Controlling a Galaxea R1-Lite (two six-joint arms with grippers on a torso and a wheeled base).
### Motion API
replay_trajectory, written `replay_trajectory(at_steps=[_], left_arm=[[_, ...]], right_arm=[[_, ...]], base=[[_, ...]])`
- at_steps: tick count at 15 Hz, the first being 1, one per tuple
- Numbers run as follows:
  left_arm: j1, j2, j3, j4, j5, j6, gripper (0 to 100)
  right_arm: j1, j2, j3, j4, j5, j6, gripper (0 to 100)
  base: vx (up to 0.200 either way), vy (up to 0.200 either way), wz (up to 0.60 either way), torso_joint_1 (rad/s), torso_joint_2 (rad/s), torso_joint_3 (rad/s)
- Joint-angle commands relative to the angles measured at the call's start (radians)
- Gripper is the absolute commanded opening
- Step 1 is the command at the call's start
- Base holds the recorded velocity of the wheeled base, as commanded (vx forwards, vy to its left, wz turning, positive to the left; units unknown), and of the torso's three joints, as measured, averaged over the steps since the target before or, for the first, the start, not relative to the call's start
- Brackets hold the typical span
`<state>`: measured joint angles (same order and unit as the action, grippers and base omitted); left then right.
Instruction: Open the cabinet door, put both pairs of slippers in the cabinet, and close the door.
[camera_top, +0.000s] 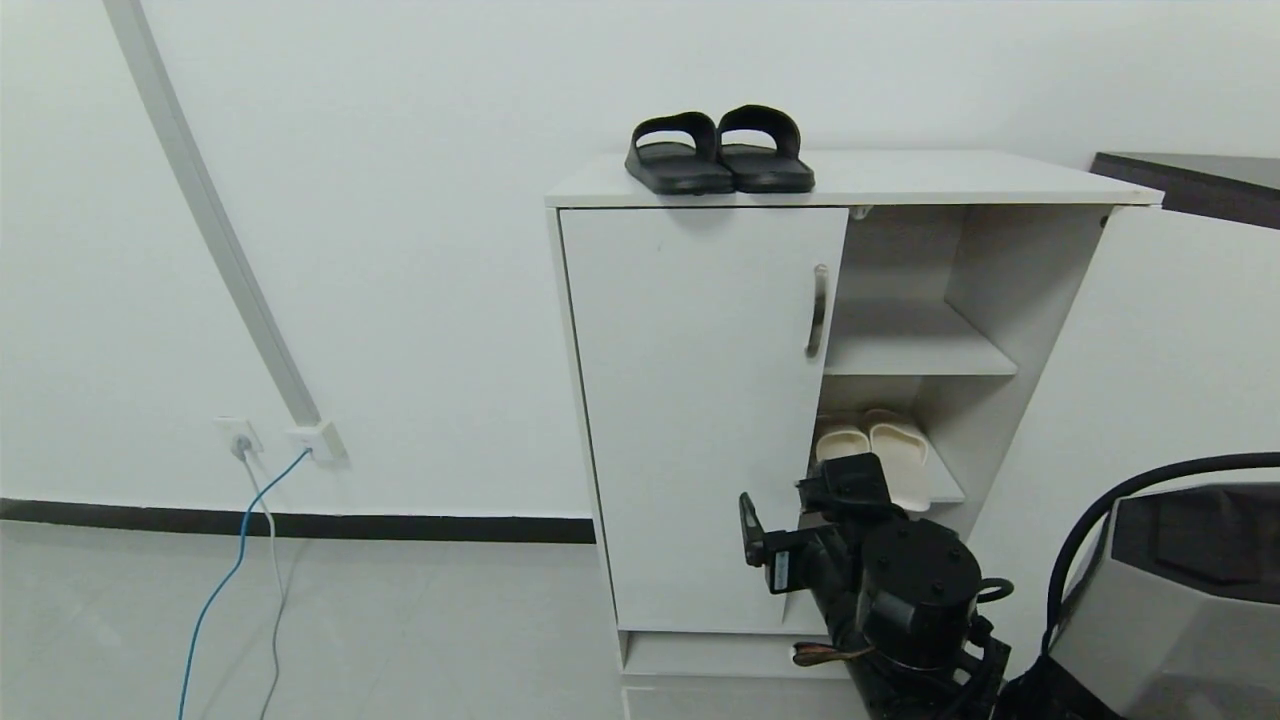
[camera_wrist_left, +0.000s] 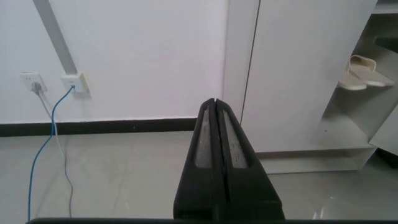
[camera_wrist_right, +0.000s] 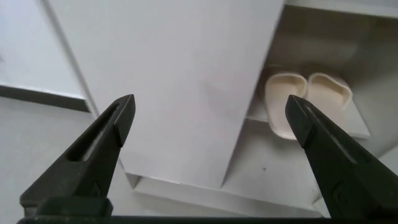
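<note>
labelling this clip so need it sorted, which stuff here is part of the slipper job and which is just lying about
Part of the job:
black slippers on the cabinet top
cream slippers on a shelf inside
closed door
right gripper, open

Just lying about:
wall sockets
blue cable
wall conduit

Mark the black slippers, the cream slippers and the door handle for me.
black slippers (camera_top: 720, 162), head view, where the two slippers meet.
cream slippers (camera_wrist_right: 305, 99), right wrist view, inner edge of one slipper's upper.
handle (camera_top: 818, 310), head view, middle of the bar.
</note>
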<state>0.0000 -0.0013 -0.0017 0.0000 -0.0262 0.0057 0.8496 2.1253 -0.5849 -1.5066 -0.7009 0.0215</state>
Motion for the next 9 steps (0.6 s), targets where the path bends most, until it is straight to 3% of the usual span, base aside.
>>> replay_trajectory(at_steps=[1,9], left_arm=[[0.000,0.001,0.000,0.000,0.000,-0.001,0],[0.000,0.001,0.000,0.000,0.000,-0.001,0]], right_arm=[[-0.006,-0.004,0.011,-0.004,0.003,-0.002,100],[-0.006,-0.013,0.034,0.006,0.043,-0.005,100]], base=[[0.000,0.000,0.00,0.000,0.00,0.000],[0.000,0.000,0.00,0.000,0.00,0.000]])
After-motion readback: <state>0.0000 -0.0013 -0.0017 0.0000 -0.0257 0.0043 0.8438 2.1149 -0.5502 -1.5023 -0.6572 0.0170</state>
